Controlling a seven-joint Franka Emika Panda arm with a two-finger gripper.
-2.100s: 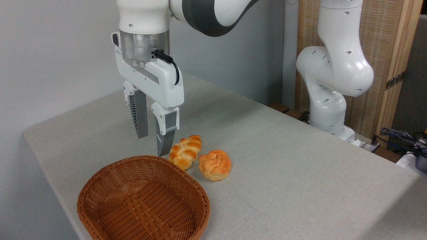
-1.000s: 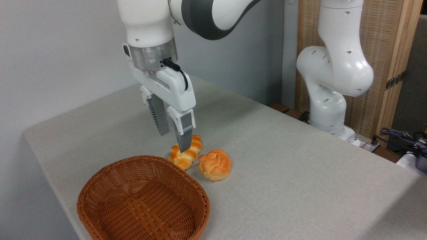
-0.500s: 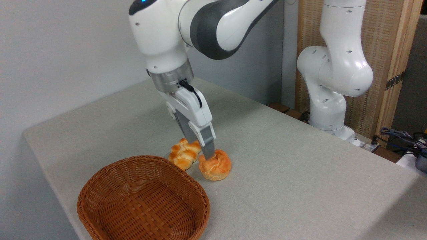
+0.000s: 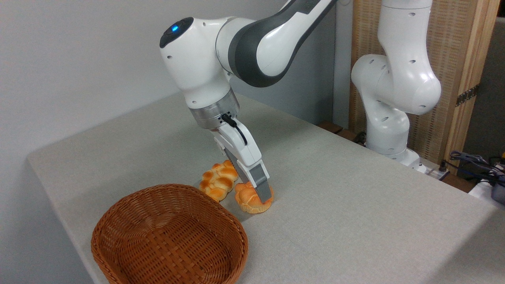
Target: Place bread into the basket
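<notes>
The round knotted bread lies on the grey table, just right of the braided loaf. My gripper is tilted and low over the bun, with its jaws apart, one on each side of it. The near finger covers the bun's right half, while the far finger is mostly hidden behind it. The bun still rests on the table. The brown woven basket stands empty at the front left, a short way from the bun.
The braided loaf touches or nearly touches the bun on its left. The arm's white base stands off the table's far right edge, with cables beyond it. A wall runs behind the table.
The gripper swung from above the basket's far rim to the right past the braided loaf. It tilted and came down until its fingers straddle the round bun. Neither bread nor basket has moved.
</notes>
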